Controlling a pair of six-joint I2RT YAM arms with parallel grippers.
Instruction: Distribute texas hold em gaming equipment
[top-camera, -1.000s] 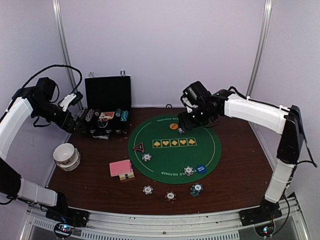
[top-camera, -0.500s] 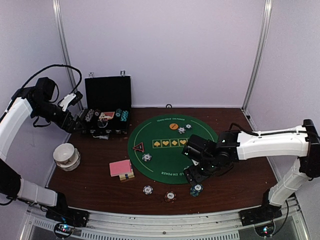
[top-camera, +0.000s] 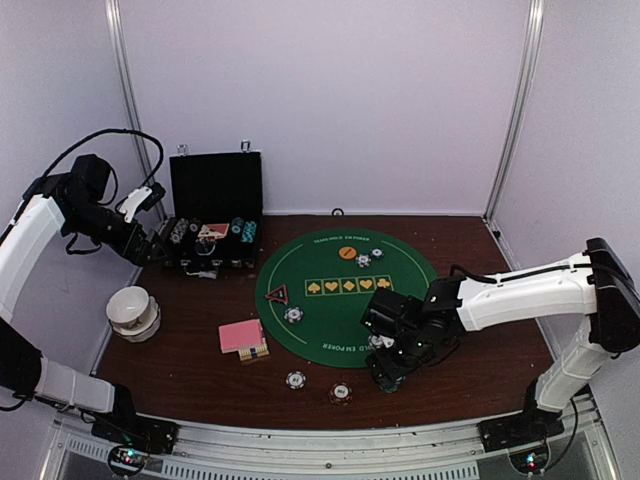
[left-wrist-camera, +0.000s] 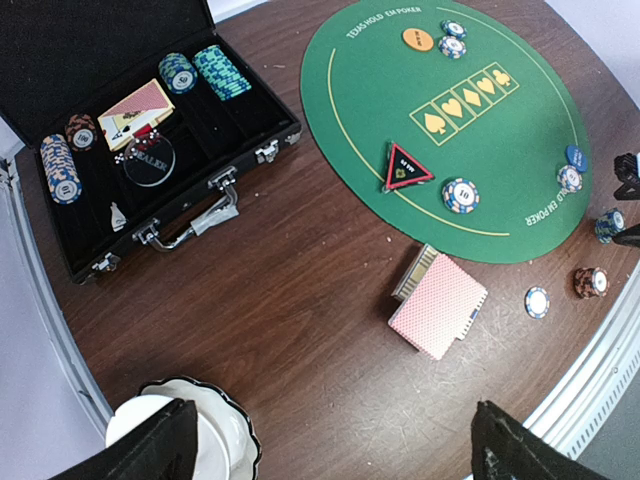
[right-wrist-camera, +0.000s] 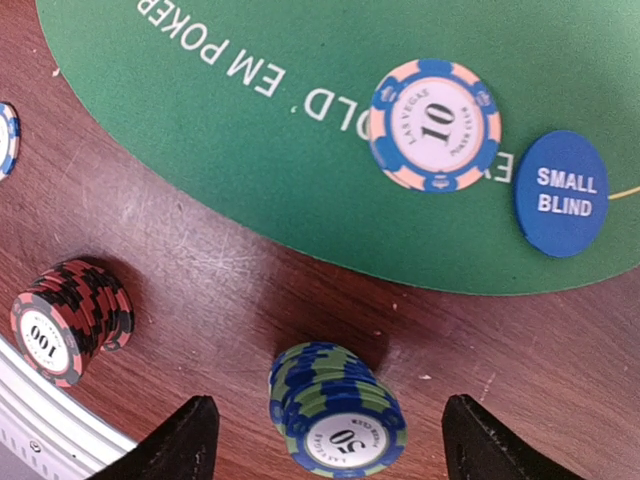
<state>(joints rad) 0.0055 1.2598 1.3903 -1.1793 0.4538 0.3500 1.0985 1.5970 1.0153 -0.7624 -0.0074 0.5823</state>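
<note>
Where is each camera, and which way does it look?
Top external: above and behind, looking down at the table; left arm and right arm show.
Left wrist: high at left, looking down on the black case and green mat; left fingers at bottom.
Right wrist: low, facing down at the blue-green chip stack; right fingers flank it.
Shared: both wrist views show the Small Blind button.
</note>
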